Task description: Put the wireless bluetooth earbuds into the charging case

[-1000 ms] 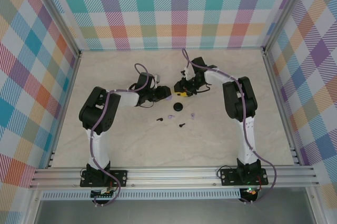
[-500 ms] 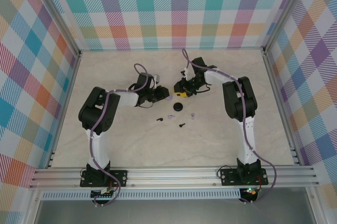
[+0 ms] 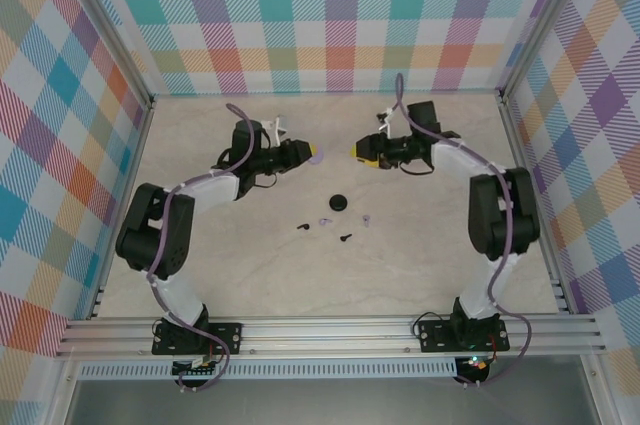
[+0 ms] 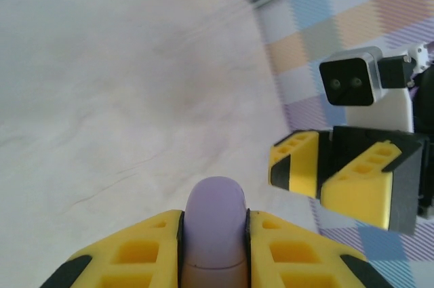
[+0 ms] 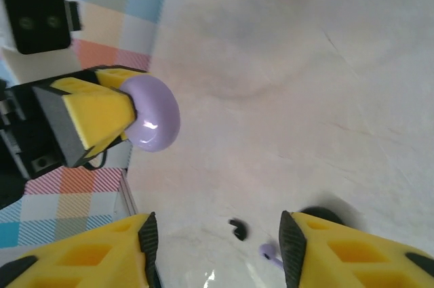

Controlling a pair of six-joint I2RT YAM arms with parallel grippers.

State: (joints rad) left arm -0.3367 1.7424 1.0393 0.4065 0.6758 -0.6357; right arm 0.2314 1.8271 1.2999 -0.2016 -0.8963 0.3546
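From above, a pale lilac round plastic case (image 3: 315, 153) is clamped by the left gripper (image 3: 307, 153), with four tiny stemmed earbuds (image 3: 324, 221) strewn nearer on the beige table (image 3: 230, 265). Left wrist: the case is pinched between yellow fingers (image 4: 135, 255). Right wrist: the right gripper (image 5: 215, 234) is spread, empty.

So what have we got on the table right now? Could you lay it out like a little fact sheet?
left gripper: shut on the lilac case, held up off the surface
right gripper: open, empty, facing the left one across a gap
black case: lying on the table, nearer the arm bases than both grippers
black earbuds: two, loose on the table
lilac earbuds: two, loose on the table
progress: all four earbuds lie outside the cases
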